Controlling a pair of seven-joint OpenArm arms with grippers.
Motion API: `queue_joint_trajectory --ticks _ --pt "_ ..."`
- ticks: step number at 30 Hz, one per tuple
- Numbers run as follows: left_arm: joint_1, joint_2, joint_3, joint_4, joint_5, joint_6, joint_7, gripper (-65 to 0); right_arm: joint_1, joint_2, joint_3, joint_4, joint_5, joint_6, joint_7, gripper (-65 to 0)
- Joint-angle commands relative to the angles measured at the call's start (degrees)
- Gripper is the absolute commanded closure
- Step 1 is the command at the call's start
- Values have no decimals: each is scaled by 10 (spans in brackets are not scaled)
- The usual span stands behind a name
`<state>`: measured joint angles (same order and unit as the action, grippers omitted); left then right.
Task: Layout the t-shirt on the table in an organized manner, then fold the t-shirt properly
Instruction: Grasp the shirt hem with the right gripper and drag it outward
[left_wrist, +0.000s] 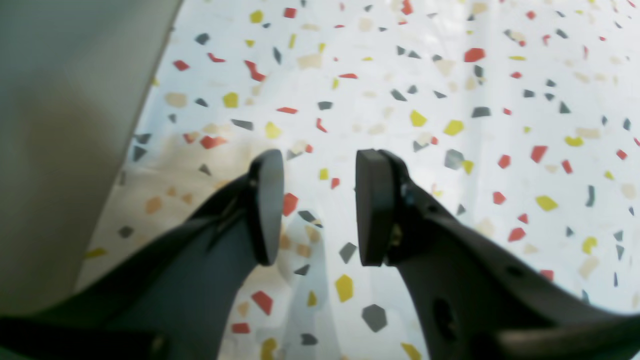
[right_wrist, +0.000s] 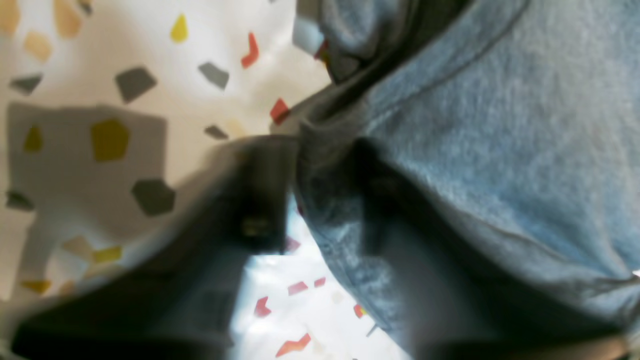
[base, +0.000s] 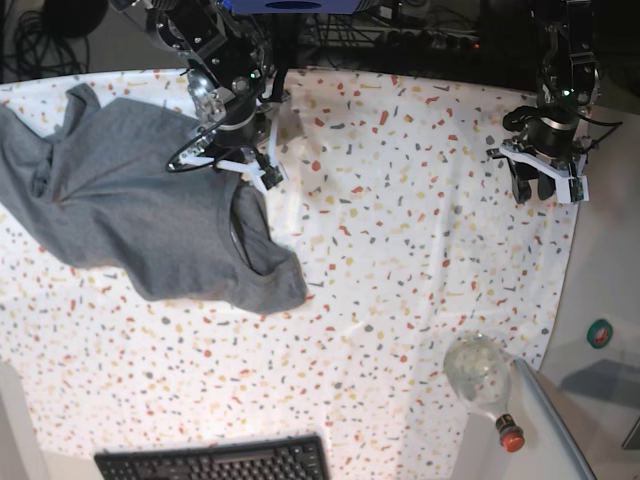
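The heather-grey t-shirt (base: 130, 220) lies crumpled on the left part of the speckled table (base: 400, 250), neck opening toward the middle. My right gripper (base: 255, 180) sits at the shirt's neck edge. In the right wrist view its jaws (right_wrist: 325, 200) stand apart with a bunched fold of the t-shirt (right_wrist: 500, 125) between them, and the image is blurred. My left gripper (base: 540, 185) hovers over the table's far right side, away from the shirt. In the left wrist view the left gripper (left_wrist: 320, 205) is open and empty above the bare table (left_wrist: 450, 100).
A glass bottle (base: 485, 385) with a red cap lies at the table's front right, by a plain grey-white surface (base: 570, 430). A black keyboard (base: 215, 462) sits at the front edge. The table's edge (left_wrist: 150, 100) shows left of my left gripper.
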<state>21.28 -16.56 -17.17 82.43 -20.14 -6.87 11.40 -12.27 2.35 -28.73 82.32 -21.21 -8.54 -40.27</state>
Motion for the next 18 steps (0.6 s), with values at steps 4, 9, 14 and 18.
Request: queue_joint_trajectory --ticks 4,9,14,18 --pt "0 -7 -4 10 -4 1 -13 -227 -8 3 21 50 -11 -6 2 0" --pt "-2 -7 -4 9 -1 1 -13 -227 -26 32 22 164 -11 -6 -3 0" --pt "-5 -7 -4 9 -1 1 -12 -227 24 87 24 237 -12 -5 -63 0" --pt "-6 -6 -2 9 0 1 -12 -227 85 137 24 251 -12 -4 -102 0"
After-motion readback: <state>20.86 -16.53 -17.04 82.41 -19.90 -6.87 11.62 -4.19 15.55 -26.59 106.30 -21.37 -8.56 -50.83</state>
